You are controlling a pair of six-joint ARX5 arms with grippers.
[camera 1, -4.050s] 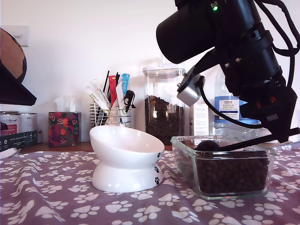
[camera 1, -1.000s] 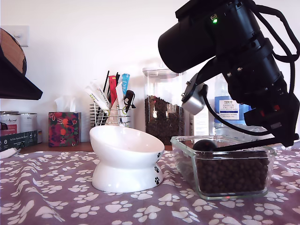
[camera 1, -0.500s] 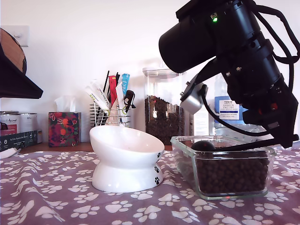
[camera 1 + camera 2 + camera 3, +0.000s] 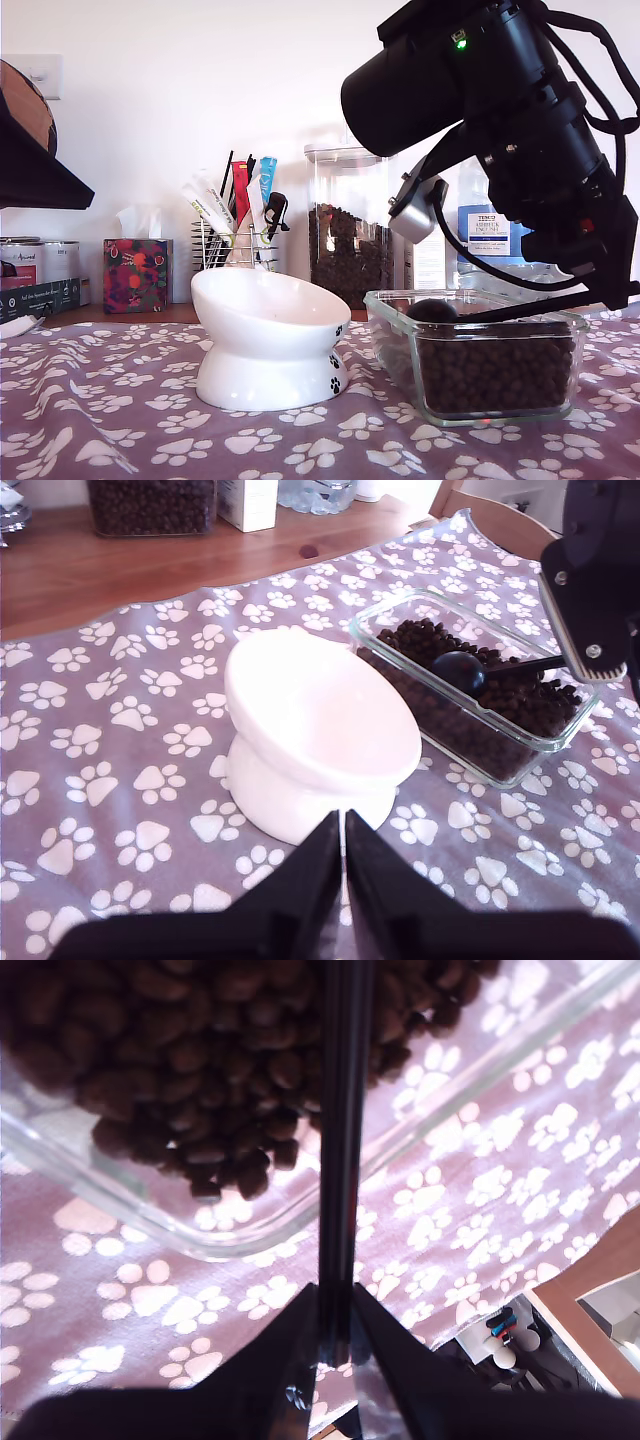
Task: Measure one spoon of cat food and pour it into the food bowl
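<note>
Exterior view, spoon (image 4: 470, 312) near level, cup toward food bowl (image 4: 270, 340)

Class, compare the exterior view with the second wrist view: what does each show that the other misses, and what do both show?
Only the exterior view: the white bowl, a tall kibble jar, a tissue box and the spoon's cup resting on the kibble.

Only the second wrist view: my second claw shut on the spoon handle.

Both: the glass dish of kibble on the paw-print cloth.
</note>
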